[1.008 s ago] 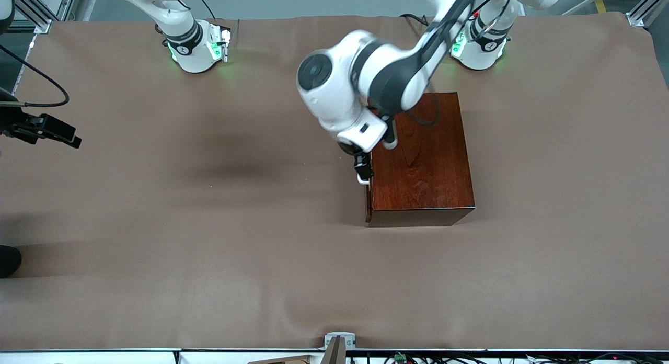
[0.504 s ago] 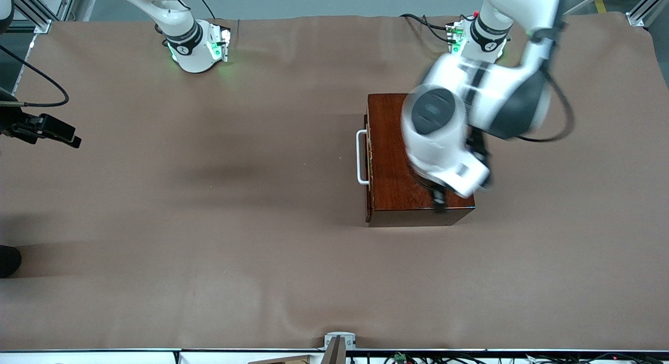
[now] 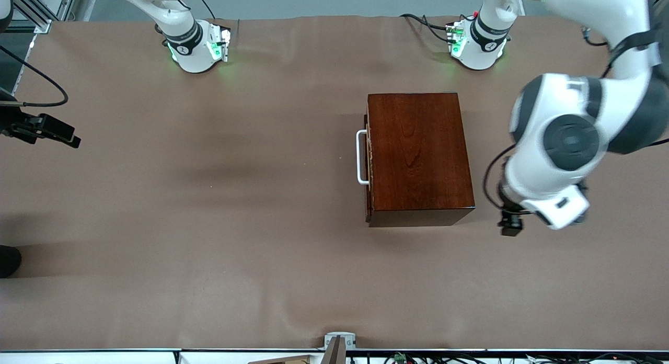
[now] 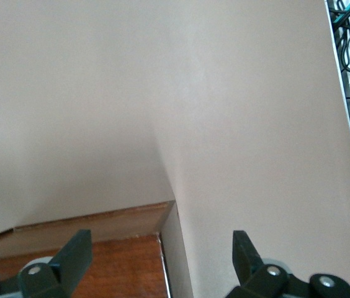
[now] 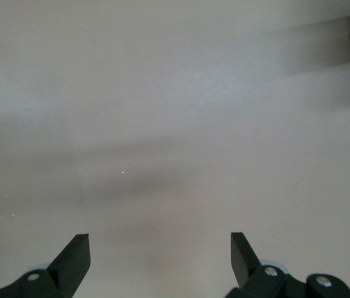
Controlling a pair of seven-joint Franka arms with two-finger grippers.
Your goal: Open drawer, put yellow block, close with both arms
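I count two white arms: the left arm (image 3: 569, 144) and the right arm (image 3: 177, 29), each on one green-lit base, so two bases. Two black two-finger grippers: the left gripper (image 4: 161, 261) shows two spread fingers over the corner of the box and the cloth beside it, and the right gripper (image 5: 160, 261) shows two spread fingers over bare cloth. One mahogany box (image 3: 420, 157) with one drawer (image 3: 369, 160) and one white bar handle (image 3: 360, 157). One brown table cloth (image 3: 209, 223). I see one black camera mount (image 3: 44, 128) at the table's edge.
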